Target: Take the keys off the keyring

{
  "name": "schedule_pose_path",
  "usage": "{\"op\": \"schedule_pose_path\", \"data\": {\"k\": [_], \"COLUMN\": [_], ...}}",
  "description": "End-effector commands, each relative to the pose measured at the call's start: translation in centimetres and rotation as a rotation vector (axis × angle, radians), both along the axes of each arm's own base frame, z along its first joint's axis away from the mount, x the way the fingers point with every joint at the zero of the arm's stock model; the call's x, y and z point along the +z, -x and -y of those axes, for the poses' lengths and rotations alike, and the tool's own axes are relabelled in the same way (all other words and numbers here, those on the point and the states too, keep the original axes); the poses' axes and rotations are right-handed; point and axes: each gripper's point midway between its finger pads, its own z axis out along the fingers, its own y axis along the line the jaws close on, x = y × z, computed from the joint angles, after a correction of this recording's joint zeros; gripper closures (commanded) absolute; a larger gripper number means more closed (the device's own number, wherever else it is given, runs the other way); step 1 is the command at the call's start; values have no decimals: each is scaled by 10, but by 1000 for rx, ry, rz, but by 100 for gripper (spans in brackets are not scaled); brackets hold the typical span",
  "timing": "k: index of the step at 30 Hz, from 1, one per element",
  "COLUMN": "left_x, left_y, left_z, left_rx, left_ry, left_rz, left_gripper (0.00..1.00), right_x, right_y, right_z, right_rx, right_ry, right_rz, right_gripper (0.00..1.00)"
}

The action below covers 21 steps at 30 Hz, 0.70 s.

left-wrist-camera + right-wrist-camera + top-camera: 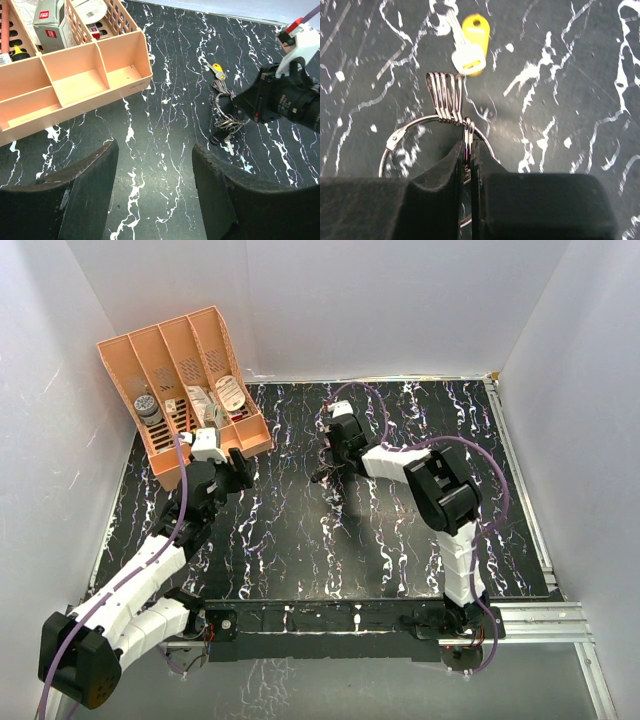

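The keyring is a silvery hinged loop on the black marbled table; it also shows in the left wrist view. Several small split rings hang on it. The yellow key lies just beyond them, flat on the table, and shows in the left wrist view. The black key lies below the loop. My right gripper is shut on one small ring threaded on the loop, low over the table. My left gripper is open and empty, well left of the keys.
An orange divided organizer with small items stands at the back left, close to my left gripper; its near compartments are bare. White walls surround the table. The right arm's cable loops over the table's right half.
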Motion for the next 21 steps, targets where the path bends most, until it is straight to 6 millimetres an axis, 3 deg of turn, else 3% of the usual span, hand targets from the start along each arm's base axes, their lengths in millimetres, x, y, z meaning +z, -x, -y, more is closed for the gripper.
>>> {"op": "schedule_pose_path", "data": {"k": [1,5,10,15,21], "left_x": [1,2,9,32,68], "left_y": [-3,-5,-11,-16,-9], "left_z": [3,8,24,54,86], "left_rx": [-6,-26,-97,-238,-429], "left_ry": [16,24,44,96,144], "left_rz": [14,24,40,81,190], "left_gripper": [41,42,53,58,52], "right_x": [56,130,193,227,260], "right_y": [7,13,38,64,91], "right_z": [15,14,5,-7,-18], "right_rx": [-22,-20,7,36,60], "right_ry": [8,-66,-118,-120,-106], "right_rz": [75,203,308,375,445], "right_gripper": [100,100,100,100,100]}}
